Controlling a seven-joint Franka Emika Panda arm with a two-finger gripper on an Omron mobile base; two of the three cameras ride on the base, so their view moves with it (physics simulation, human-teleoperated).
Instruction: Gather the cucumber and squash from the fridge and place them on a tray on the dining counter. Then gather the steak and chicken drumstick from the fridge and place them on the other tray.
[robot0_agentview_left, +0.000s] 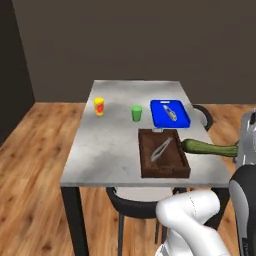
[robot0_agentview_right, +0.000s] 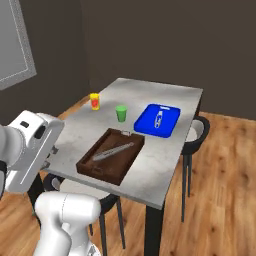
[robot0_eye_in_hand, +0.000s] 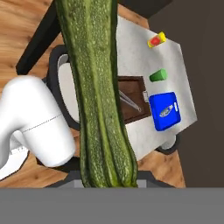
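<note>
Green cucumber (robot0_eye_in_hand: 98, 100) sat clamped in the claw (robot0_eye_in_hand: 109, 183), mid-right of frame beside the wooden tray (robot0_agentview_left: 146, 155).

Long green cucumber (robot0_agentview_left: 207, 147) level in air beside brown tray (robot0_agentview_left: 150, 167); blue tray (robot0_agentview_left: 160, 120) on marble dining counter (robot0_agentview_left: 107, 145)

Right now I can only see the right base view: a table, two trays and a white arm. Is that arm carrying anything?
Observer: Yes. The claw is shut on a long green cucumber, which runs up the middle of the hand view.
Operator: Is it over the brown tray yet?
Observer: Not quite. In the left base view it hangs about level beside the brown tray, its tip close to the tray's right rim, by the right edge of the dining counter.
</note>
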